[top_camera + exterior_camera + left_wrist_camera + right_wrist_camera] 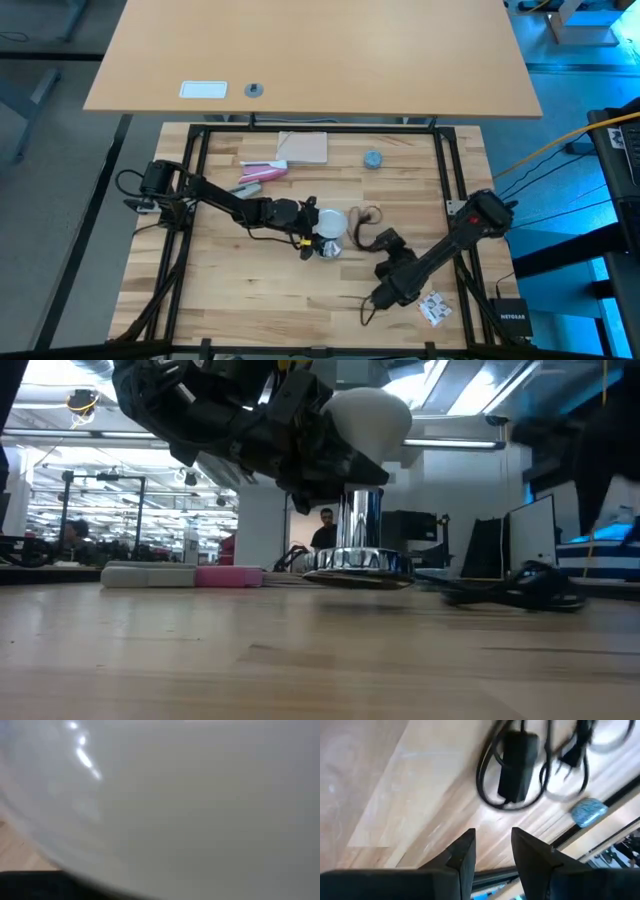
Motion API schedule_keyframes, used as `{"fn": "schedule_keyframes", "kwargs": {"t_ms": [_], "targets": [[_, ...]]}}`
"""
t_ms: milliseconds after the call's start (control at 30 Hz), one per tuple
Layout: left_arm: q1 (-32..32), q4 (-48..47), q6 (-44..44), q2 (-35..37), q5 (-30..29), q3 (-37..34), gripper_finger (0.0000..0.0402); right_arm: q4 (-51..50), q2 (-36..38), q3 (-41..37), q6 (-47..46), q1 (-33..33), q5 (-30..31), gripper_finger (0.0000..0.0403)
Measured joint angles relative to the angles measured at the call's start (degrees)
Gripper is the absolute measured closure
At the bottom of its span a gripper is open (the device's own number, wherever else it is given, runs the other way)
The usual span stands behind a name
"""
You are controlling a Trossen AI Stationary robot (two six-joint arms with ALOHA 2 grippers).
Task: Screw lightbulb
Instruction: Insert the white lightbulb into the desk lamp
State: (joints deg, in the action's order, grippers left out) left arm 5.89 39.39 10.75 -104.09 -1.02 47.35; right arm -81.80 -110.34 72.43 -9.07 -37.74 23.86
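A: Left arm pose?
B: Reaches from the table's (220, 280) left edge toward the centre, forearm low and nearly level. Left tool (312, 233) sits over the socket (331, 247), closed on the bulb (331, 222).

A: Bulb position?
B: Held above the socket, globe beside the dark fingers (310, 460) in the low view, directly over the chrome socket stem. Fills most of the left wrist view. Whether the base is threaded in cannot be told.

A: Right arm pose?
B: Enters from the right edge, elbow raised, forearm angled down toward the front centre. Right tool (385, 290) hangs just above the wood, fingers (462, 852) parted a little, holding nothing.

A: Nearby items?
B: Black cord (517, 765) with inline switch ahead of the right tool; blue cap (372, 159) farther back; pink-and-white item (262, 173) behind the left arm.
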Motion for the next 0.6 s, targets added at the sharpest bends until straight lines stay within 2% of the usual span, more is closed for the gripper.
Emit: {"fn": "schedule_keyframes", "kwargs": {"t_ms": [167,300,600], "targets": [[0.0,-0.8,0.0,0.0,-0.1,0.0,0.0245,1.2,5.6,0.0,-3.2,-0.1,3.7,0.0275],[0.0,-3.1,2.1,0.0,-2.5,0.0,0.0241,2.6,8.4,0.0,-4.6,-0.1,5.1,0.0275],[0.1,-5.7,3.0,0.0,-3.8,0.0,0.0171,6.3,9.1,0.0,-4.2,-0.1,5.2,0.0275]]}}
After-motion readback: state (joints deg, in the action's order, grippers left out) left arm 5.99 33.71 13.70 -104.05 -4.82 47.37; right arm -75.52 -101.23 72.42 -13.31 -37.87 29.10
